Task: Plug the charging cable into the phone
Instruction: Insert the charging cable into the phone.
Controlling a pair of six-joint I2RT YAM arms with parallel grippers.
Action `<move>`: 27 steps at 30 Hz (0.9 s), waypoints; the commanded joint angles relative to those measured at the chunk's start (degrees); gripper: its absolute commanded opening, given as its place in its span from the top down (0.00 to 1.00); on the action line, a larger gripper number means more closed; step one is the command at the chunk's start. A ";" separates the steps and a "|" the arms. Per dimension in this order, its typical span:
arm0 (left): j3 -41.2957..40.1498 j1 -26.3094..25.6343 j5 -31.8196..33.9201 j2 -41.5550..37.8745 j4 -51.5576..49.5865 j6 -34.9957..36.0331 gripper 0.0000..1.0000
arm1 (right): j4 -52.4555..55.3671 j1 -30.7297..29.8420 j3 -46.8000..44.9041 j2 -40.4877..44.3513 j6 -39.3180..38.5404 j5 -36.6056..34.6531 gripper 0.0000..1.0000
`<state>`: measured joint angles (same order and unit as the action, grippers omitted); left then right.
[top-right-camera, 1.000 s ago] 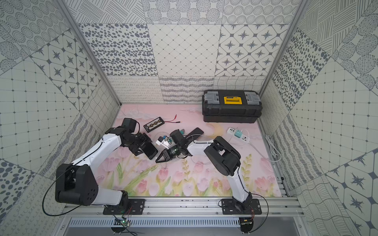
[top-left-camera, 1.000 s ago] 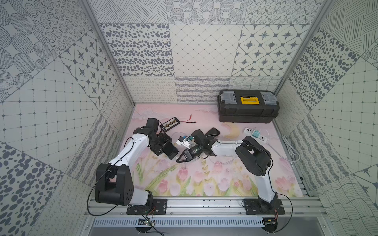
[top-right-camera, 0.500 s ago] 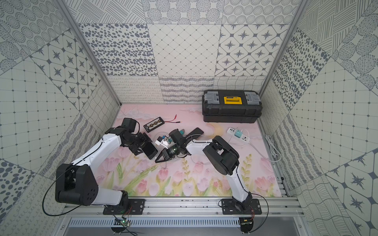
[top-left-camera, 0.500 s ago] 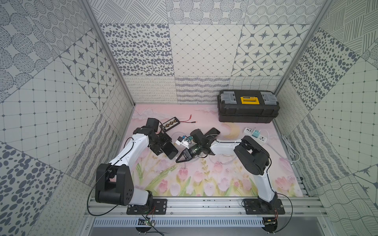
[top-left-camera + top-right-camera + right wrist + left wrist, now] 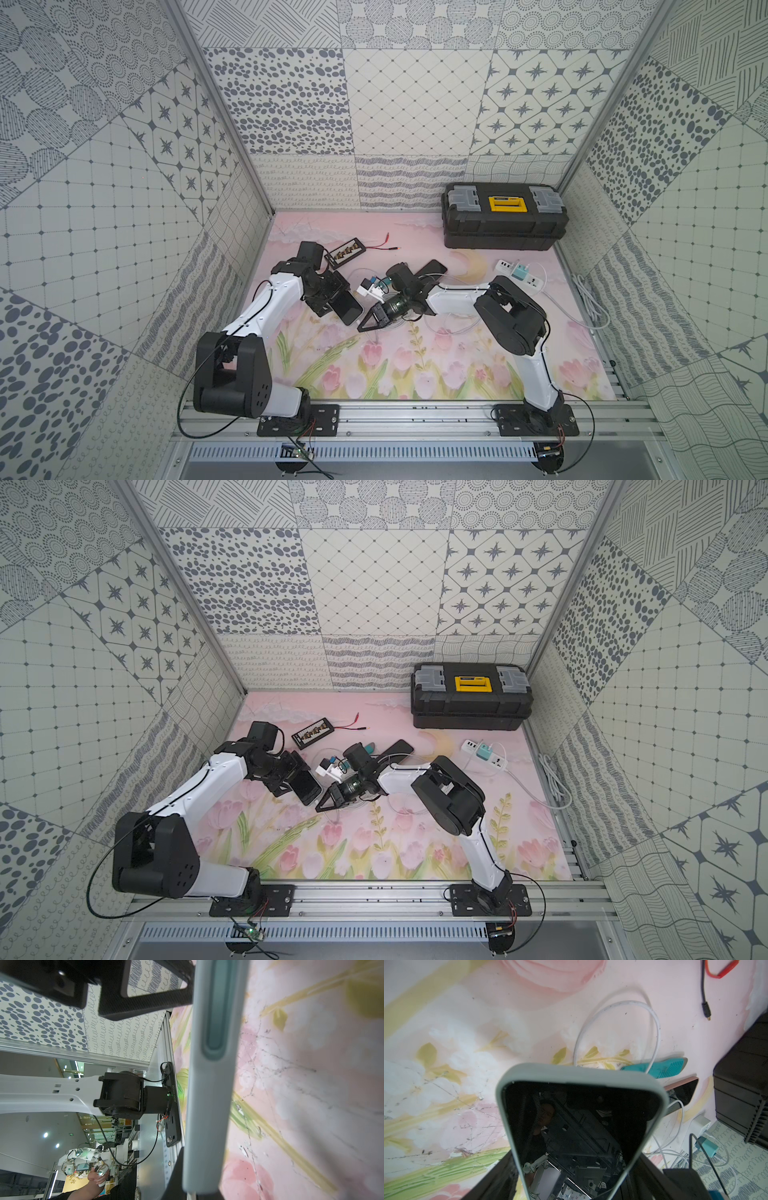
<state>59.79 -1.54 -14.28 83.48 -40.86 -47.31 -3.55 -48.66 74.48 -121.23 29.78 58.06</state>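
Now both arms stretch inward, left gripper (image 5: 332, 300) clasping the phone (image 5: 351, 312).

In the left wrist view the phone (image 5: 577, 1126) is cut off where the left hand (image 5: 575, 1167) grips it. What the closed right hand (image 5: 368, 324) pinches is too small to tell in both top views

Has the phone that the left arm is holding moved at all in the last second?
No. In both top views the phone lies just as far from the toolbox as before, with no visible shift either way.
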 commanded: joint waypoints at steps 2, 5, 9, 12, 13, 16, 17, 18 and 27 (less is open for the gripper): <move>-0.96 0.36 -6.61 0.03 -4.37 1.85 0.74 | -3.22 0.96 2.27 -1.04 -0.95 -2.38 1.00; -1.61 0.31 -6.90 -0.24 -4.09 1.34 0.74 | -3.35 1.02 2.34 -1.13 -1.12 -2.64 1.00; -1.79 0.22 -7.53 -0.41 -4.03 0.99 0.74 | -3.48 0.95 2.63 -1.40 -1.13 -2.78 1.00; -1.84 0.23 -7.43 -0.75 -4.29 1.14 0.74 | -3.52 0.96 2.86 -1.62 -1.13 -2.79 1.00; -1.82 0.22 -7.43 -0.73 -4.45 1.19 0.74 | -3.56 1.00 2.99 -1.67 -1.13 -2.78 1.00; -1.82 0.22 -6.98 -0.87 -4.71 1.25 0.74 | -3.48 1.02 3.41 -1.98 -0.96 -2.50 1.00; -1.86 0.22 -6.74 -0.90 -4.76 1.16 0.74 | -3.49 0.96 3.34 -1.95 -1.02 -2.44 1.00; -1.70 0.29 -6.46 -0.87 -4.88 1.17 0.74 | -3.46 0.95 3.12 -1.77 -1.15 -2.43 0.99; 1.51 0.31 -3.27 1.40 -6.94 0.48 0.71 | -2.33 1.58 -0.29 2.14 -4.38 -2.29 0.48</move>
<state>59.24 -1.54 -16.03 83.92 -42.96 -46.87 -4.10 -47.51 75.22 -121.95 27.20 56.03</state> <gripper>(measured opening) 0.803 0.514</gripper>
